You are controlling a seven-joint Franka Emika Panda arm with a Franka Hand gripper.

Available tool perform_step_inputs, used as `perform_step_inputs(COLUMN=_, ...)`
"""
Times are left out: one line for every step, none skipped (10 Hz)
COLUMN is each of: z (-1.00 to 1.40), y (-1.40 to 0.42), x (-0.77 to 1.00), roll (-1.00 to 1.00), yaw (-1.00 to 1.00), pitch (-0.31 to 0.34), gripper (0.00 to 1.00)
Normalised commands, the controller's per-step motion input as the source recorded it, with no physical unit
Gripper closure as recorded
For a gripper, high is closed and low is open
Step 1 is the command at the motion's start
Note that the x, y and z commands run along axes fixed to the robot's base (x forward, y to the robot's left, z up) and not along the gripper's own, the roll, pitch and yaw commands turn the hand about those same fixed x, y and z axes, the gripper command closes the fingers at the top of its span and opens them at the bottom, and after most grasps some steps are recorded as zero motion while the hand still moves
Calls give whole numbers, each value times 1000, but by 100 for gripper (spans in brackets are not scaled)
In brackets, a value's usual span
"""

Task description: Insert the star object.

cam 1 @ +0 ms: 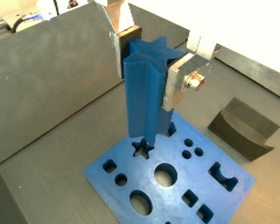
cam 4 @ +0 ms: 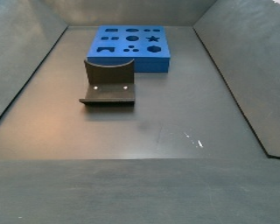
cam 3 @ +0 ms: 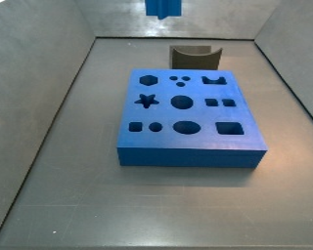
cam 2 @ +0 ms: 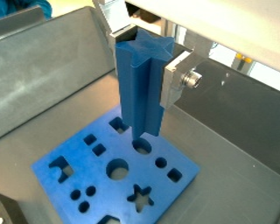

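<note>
The star object (cam 1: 145, 105) is a tall blue bar with a star-shaped end. It hangs upright in my gripper (cam 1: 146, 74), whose silver fingers (cam 1: 175, 83) are shut on its upper sides, as both wrist views show (cam 2: 140, 96). Below it lies the flat blue block (cam 1: 213, 197) with many shaped holes, among them a star hole (cam 1: 140, 147) that also shows in a side view (cam 3: 146, 101). In a side view only the bar's lower end (cam 3: 163, 8) shows, high above the block (cam 3: 186, 142). The other side view shows the block (cam 4: 133, 54) but not the gripper.
The dark grey fixture with a curved top (cam 3: 192, 52) stands on the floor just beyond the block, and shows in another side view (cam 4: 108, 83) and a wrist view (cam 1: 245, 127). Grey walls (cam 3: 42, 98) enclose the floor on all sides.
</note>
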Motion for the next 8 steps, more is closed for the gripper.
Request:
perform_step_inputs(z=-1000, y=0, x=0, roll=134, yaw=0, pitch=-26, gripper=100)
perform_step_inputs(z=-1000, y=0, x=6, roll=134, yaw=0, pitch=-23, gripper=100)
perform_step_inputs(z=-1000, y=0, x=0, roll=104, yaw=0, pitch=-73, gripper=100)
perform_step_inputs(z=-1000, y=0, x=0, roll=127, yaw=0, pitch=-44, gripper=100)
perform_step_inputs(z=-963, y=6, x=0, roll=151, yaw=14, pitch=-27, gripper=100)
perform_step_inputs(z=-914, y=29, x=0, roll=139, yaw=9, pitch=-16, gripper=100)
perform_step_inputs(z=-749, y=111, x=9, roll=76, yaw=0, pitch=0, gripper=100)
perform_step_inputs(z=-649, y=163, x=6, roll=90, yaw=0, pitch=9, gripper=100)
